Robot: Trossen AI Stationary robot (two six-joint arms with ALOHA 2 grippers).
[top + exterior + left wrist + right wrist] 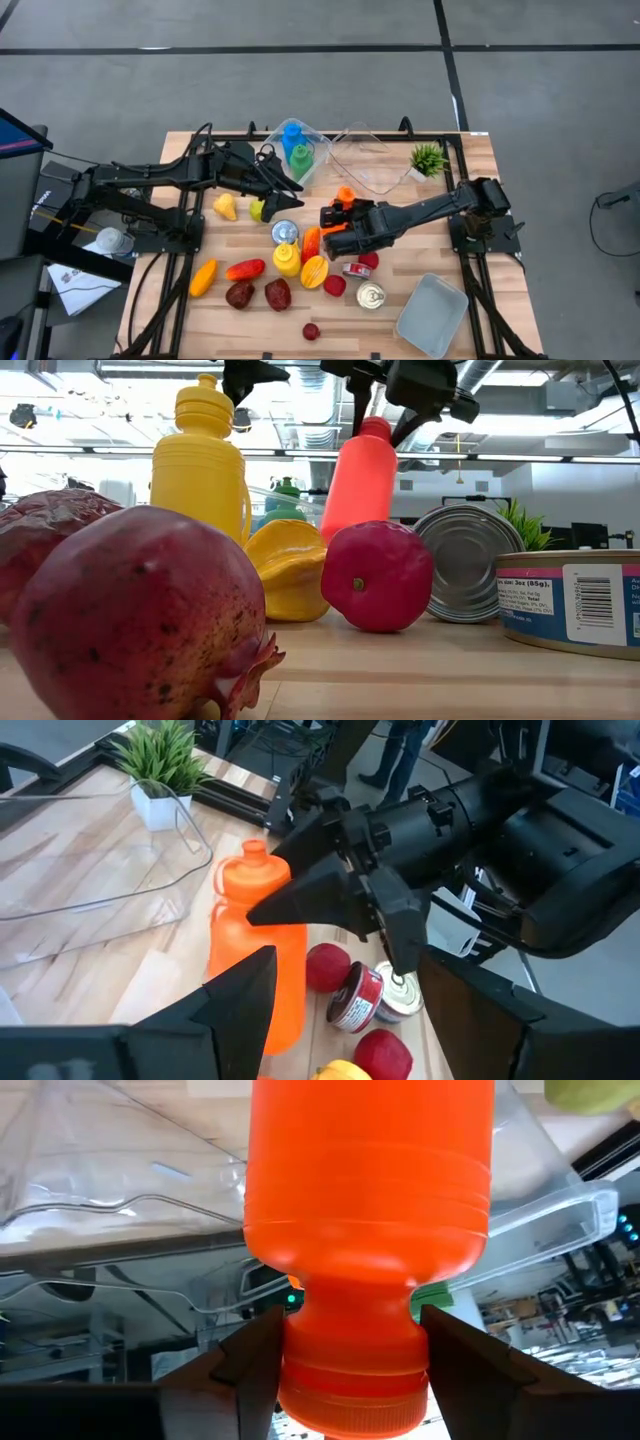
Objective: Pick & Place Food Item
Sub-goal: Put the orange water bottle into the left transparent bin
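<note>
Overhead, one camera looks straight down on my counter (440, 255); another sits at counter height, close behind a pomegranate (130, 615). My wrist cameras and both others share the orange bottle (368, 1230).

Even overhead light, soft shadows on tabletop (400, 290); low view backlit, ceiling glare; near pomegranate (130, 615) blurred.

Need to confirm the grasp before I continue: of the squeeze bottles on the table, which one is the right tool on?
The orange bottle: the right tool grips its neck just below the cap. The yellow bottle stands free beside it, and the blue and green ones sit in the clear bin.
</note>
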